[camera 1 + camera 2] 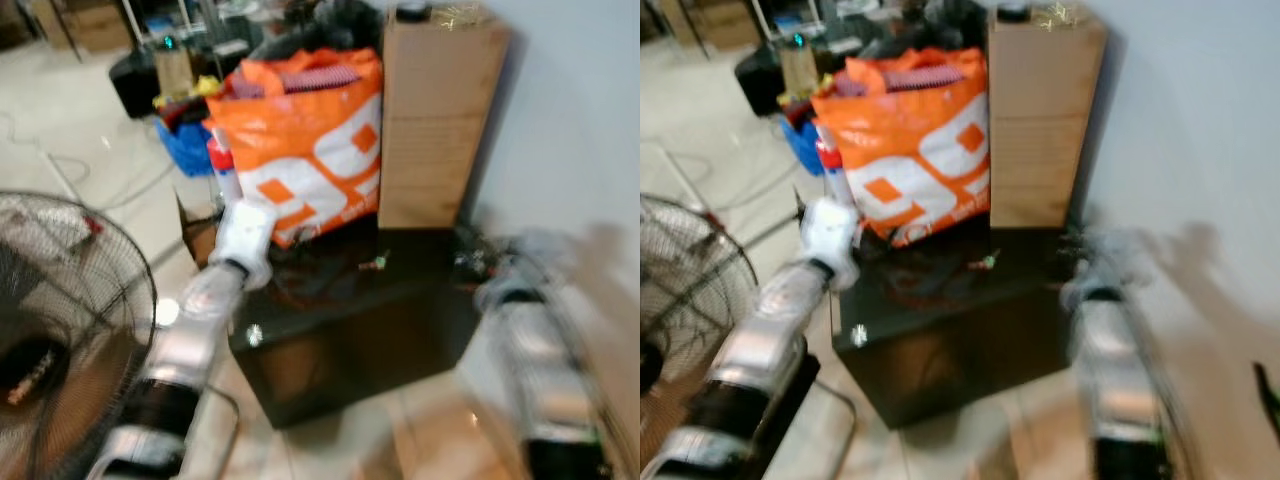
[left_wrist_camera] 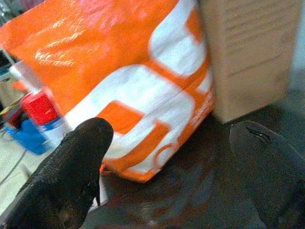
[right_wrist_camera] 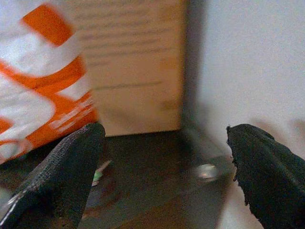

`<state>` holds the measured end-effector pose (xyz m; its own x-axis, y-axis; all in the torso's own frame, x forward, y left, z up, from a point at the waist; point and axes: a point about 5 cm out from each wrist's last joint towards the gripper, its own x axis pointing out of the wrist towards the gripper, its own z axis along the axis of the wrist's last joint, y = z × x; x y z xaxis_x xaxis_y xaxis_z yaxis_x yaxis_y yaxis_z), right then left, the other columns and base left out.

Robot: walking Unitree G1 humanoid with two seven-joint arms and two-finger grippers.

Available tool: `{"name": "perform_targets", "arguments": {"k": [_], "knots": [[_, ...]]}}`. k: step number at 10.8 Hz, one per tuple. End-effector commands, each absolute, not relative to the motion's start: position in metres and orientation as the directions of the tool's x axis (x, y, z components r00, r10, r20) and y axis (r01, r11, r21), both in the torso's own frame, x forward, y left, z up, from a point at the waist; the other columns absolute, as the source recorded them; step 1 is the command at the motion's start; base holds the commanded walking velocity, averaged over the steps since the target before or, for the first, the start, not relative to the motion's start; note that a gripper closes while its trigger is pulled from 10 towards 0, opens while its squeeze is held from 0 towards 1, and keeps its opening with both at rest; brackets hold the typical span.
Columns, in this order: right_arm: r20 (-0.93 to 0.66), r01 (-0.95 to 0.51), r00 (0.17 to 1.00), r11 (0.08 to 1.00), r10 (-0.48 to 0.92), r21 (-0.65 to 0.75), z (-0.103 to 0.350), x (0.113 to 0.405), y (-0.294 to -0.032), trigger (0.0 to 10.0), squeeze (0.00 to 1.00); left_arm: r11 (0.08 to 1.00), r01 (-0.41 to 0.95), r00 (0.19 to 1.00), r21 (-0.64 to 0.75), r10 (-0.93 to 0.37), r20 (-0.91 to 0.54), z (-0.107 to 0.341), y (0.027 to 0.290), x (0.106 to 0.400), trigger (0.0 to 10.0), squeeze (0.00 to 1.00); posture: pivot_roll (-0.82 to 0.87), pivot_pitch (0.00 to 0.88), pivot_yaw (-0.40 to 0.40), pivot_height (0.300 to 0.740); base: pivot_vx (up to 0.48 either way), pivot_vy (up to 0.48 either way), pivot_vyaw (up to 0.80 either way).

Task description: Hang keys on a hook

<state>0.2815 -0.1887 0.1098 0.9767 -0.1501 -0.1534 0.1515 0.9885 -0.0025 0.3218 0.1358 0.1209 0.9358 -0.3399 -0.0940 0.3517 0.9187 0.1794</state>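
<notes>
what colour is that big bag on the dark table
Orange with white blocky markings; the bag shows best in the left wrist view.

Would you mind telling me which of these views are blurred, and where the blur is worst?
Both eye views are soft throughout, worst on the right arm; left wrist view is fairly sharp on the orange bag, its open left pincer blurred close up; right wrist view smears the cardboard box.

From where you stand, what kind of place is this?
Probably a cluttered storage corner of a home: a full orange shopping bag and a tall cardboard box crowd a low dark cabinet, with a floor fan beside it.
</notes>
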Motion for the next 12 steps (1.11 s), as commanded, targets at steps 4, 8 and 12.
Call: {"name": "perform_targets", "arguments": {"k": [4, 8, 12], "knots": [[-0.182, 0.139, 0.973, 0.99, -0.139, -0.014, 0.101, 0.278, -0.195, 10.0, 1.0, 0.912, 0.357, 0.934, 0.202, -0.346, -0.089, 0.123, 0.138, 0.316, 10.0, 0.0, -0.14, 0.0, 0.073, 0.74, 0.337, 0.0, 0.8], [-0.181, 0.155, 0.971, 0.987, -0.159, -0.038, 0.102, 0.282, -0.206, 10.0, 1.0, 0.921, 0.346, 0.937, 0.18, -0.333, -0.101, 0.118, 0.14, 0.312, 10.0, 0.0, -0.13, 0.0, 0.057, 0.74, 0.16, 0.0, 0.0], [-0.157, 0.179, 0.971, 0.983, -0.181, -0.026, 0.102, 0.281, -0.204, 10.0, 1.0, 0.93, 0.317, 0.948, 0.184, -0.31, -0.066, 0.122, 0.144, 0.313, 10.0, 0.0, -0.13, 0.0, 0.049, 0.74, 0.0, -0.076, 0.0]]}}
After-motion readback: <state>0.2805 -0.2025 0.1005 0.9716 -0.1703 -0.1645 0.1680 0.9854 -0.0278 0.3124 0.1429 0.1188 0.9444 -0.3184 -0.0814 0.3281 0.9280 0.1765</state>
